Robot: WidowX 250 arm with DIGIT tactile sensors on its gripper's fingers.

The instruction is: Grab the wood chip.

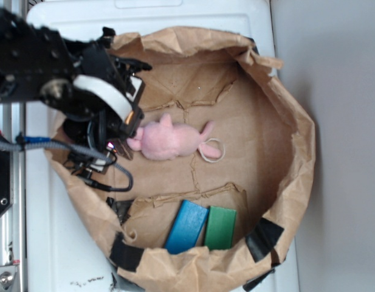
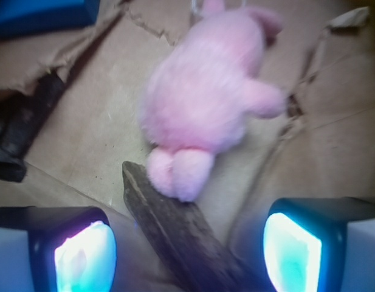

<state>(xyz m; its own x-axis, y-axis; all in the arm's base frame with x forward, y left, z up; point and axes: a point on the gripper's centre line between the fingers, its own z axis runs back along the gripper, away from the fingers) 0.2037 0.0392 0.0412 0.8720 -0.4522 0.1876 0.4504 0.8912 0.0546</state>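
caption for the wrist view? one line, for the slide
Open gripper straddling the dark wood chip, whose far end touches the pink plush on the brown paper.

You have a brown paper bag (image 1: 296, 131) with its rim rolled down. On its floor lie the pink plush (image 1: 169, 140) at center, the wood chip (image 2: 175, 234) touching it at 9 o'clock, and the blue block (image 1: 186, 226) and green block (image 1: 220, 227) side by side at 6 o'clock.
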